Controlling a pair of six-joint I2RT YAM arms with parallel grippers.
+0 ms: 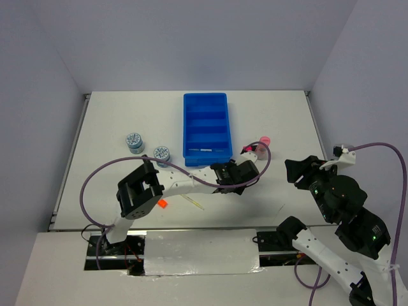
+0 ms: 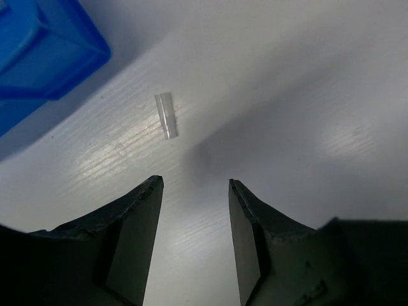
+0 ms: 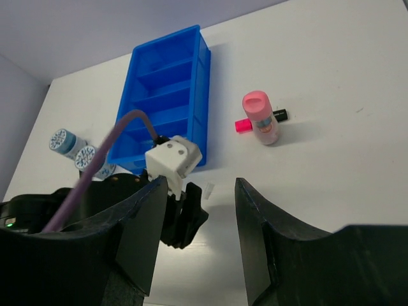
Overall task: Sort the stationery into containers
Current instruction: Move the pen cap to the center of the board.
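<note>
Here we see the left claw (image 2: 194, 182) released and empty, hovering over the table (image 2: 306, 95) just short of a small clear tube (image 2: 166, 115) that lies near a corner of the blue tray (image 1: 206, 127). The right claw (image 3: 201, 183) is spread too, holding nothing. The pink cylinder (image 3: 261, 117) sits right of the tray, with a marker (image 3: 242, 125) just beside it. Two tubs (image 1: 134, 141) (image 1: 162, 153) sit toward the left edge.

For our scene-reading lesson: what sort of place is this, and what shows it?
Probably a robotics test cell: plain walls enclose a white table, a left arm and right arm stand at its edge, with a blue tray laid out.
</note>
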